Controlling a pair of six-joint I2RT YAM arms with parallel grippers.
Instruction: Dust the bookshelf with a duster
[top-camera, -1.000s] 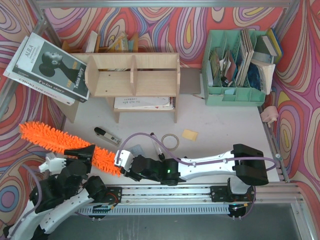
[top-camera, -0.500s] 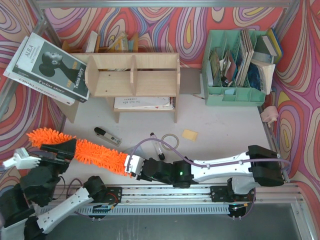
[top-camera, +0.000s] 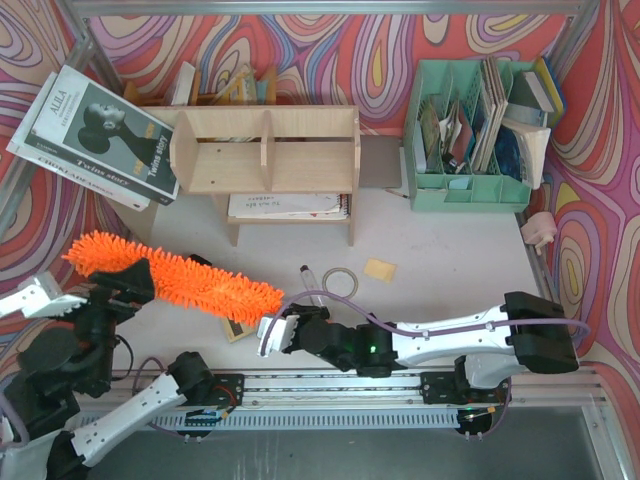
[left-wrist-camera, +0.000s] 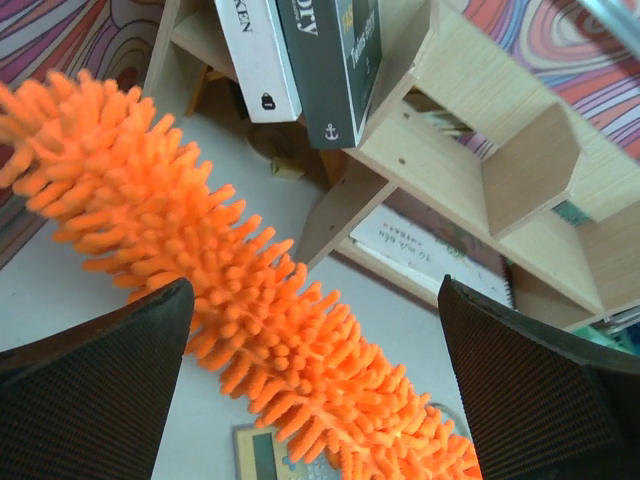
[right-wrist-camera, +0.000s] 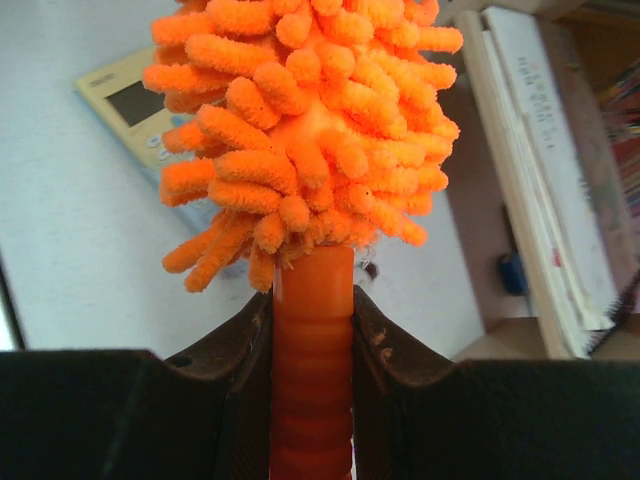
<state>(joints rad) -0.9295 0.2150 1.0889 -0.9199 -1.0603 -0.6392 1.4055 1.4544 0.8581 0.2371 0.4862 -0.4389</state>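
The orange duster (top-camera: 175, 278) lies slantwise above the table's near left, its shaggy head pointing left. My right gripper (top-camera: 272, 333) is shut on its smooth orange handle (right-wrist-camera: 312, 330), right below the head. My left gripper (top-camera: 125, 287) is open, its jaws wide apart. The shaggy head (left-wrist-camera: 290, 340) runs across between and beyond its fingers (left-wrist-camera: 90, 380), with no contact showing. The plywood bookshelf (top-camera: 265, 150) stands at the back, well beyond the duster. It also shows in the left wrist view (left-wrist-camera: 480, 130), with books at its left end.
A calculator (top-camera: 238, 328) lies under the duster's handle end. A tape ring (top-camera: 340, 280), a marker (top-camera: 310, 278) and a yellow note (top-camera: 379, 268) lie mid-table. Books (top-camera: 95, 135) lean at the shelf's left. A mint-green organiser (top-camera: 470, 150) stands back right.
The duster has moved right above the table, still partly covering the calculator. My right gripper slid right along the near edge with the handle. My left arm has drawn back left.
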